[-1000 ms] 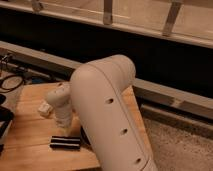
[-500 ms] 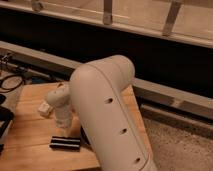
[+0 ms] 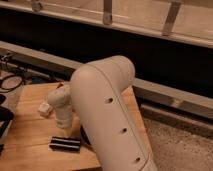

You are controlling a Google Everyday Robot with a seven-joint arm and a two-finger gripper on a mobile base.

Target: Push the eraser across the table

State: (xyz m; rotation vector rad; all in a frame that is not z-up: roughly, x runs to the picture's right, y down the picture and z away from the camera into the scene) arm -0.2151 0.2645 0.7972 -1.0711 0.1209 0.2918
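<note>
The eraser (image 3: 65, 145), a small flat black block with a pale stripe, lies on the light wooden table (image 3: 30, 130) near its front edge. The white arm's big elbow (image 3: 110, 110) fills the middle of the view. Its forearm and wrist (image 3: 61, 107) reach down to the left. The gripper (image 3: 67, 133) is at the wrist's lower end, just above and behind the eraser. Whether it touches the eraser does not show.
A dark curved shape (image 3: 85, 136) shows between the wrist and the elbow, mostly hidden. A black object (image 3: 5, 122) sits at the table's left edge. Black cables (image 3: 11, 81) lie beyond the far left corner. Speckled grey floor (image 3: 180, 147) is to the right.
</note>
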